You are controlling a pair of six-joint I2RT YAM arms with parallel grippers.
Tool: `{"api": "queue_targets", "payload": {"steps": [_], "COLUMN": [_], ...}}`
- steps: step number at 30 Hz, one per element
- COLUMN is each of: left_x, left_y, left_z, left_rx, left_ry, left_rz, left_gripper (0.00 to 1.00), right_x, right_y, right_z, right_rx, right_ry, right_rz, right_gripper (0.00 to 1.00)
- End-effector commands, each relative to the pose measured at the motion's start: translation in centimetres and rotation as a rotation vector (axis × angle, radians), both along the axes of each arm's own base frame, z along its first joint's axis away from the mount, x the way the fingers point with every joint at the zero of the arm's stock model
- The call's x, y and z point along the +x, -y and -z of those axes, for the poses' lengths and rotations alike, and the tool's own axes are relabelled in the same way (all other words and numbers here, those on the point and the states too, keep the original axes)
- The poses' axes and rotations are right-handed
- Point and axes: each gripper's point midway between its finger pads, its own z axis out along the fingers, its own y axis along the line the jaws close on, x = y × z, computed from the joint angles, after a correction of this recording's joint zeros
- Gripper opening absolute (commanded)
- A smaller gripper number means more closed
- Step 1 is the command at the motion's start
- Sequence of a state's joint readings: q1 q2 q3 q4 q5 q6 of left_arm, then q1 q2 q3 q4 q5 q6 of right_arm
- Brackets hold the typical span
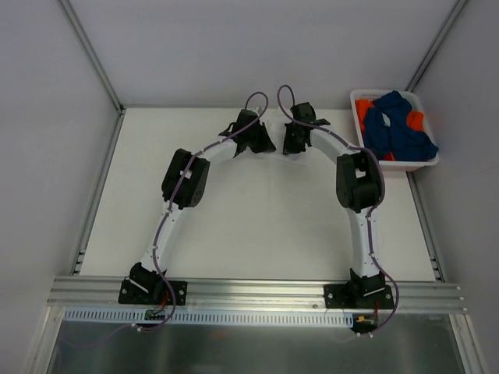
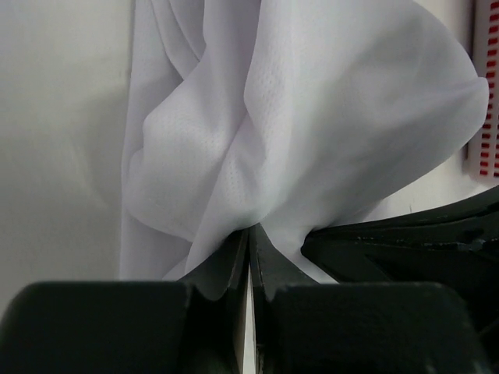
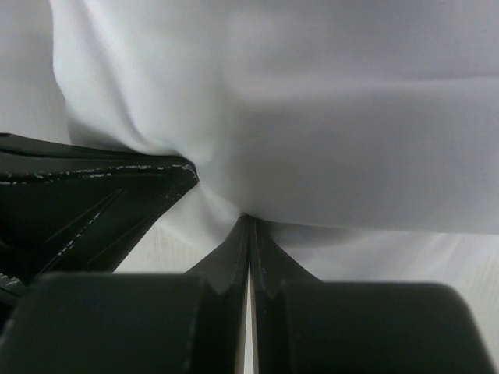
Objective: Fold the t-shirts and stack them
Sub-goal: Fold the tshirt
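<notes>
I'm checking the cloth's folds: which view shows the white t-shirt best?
Left wrist: the white t-shirt shows clear folds and weave, pinched in the left claw. Right wrist shows it blurred, pinched in the right claw. From top external I can only faintly make it out.

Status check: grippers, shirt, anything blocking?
Both shut on white t-shirt: left gripper, right gripper, side by side, cloth bunched. Far right, basket holds blue and orange t-shirts. Nothing seen blocking.

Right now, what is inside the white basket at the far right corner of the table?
Crumpled dark blue t-shirts and orange t-shirts fill the basket, heaped over its rim. Its floor, and anything lying under the heap, is covered.
</notes>
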State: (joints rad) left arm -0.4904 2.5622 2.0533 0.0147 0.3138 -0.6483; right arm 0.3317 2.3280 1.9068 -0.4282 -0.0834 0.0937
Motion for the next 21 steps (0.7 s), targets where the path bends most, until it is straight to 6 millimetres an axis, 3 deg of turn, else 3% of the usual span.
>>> {"api": "queue_targets", "payload": {"steps": [1,3,6,7,8,9,10,11,15,17,21], "left_x": [-3.1,-4.8,-7.1,-7.3,-9.1,-9.5,-9.9,-11.5,-16.0,-17.3,-22.2], "left_y": [-1.4,-2.1,-2.8,-2.7,-3.2,-3.5,-3.4,-3.9,-5.3,-5.6,-6.4], "left_z": [-0.5,0.8,1.0,-0.2,1.2,1.3,-0.1,1.1,1.7,1.8,2.7], "left_rx": [0.047,0.088,0.115,0.104,0.132,0.142,0.131,0.151,0.185,0.200,0.228], "left_ry": [-0.079,-0.109,-0.121,-0.094,-0.128,-0.119,-0.093,-0.110,-0.114,-0.105,-0.102], "left_rz": [-0.009,-0.015,-0.016,-0.015,-0.012,-0.019,-0.021,-0.016,-0.020,-0.022,-0.004], "left_gripper": [0.00,0.00,0.00,0.00,0.00,0.00,0.00,0.00,0.00,0.00,0.00], "right_x": [-3.5,-5.1,-7.5,-8.2,-9.5,-10.5,-11.1,-12.3,-16.4,-18.4,-23.1], "right_y": [-0.5,-0.7,-1.0,-1.2,-0.7,-1.5,-1.5,-0.9,-2.1,-2.9,-2.8], "right_z": [-0.4,-0.3,-0.4,-0.5,0.5,-0.3,-0.3,-0.1,0.3,0.3,0.9], "right_rx": [-0.028,-0.025,-0.040,-0.047,-0.071,-0.067,-0.086,-0.109,-0.120,-0.128,-0.181], "right_ry": [-0.047,-0.057,-0.050,-0.045,-0.068,-0.054,-0.045,-0.049,-0.031,-0.025,-0.011], "right_rz": [-0.015,-0.015,-0.024,-0.028,-0.026,-0.049,-0.043,-0.035,-0.055,-0.060,-0.071], "right_gripper": [0.00,0.00,0.00,0.00,0.00,0.01,0.00,0.01,0.00,0.00,0.00]}}
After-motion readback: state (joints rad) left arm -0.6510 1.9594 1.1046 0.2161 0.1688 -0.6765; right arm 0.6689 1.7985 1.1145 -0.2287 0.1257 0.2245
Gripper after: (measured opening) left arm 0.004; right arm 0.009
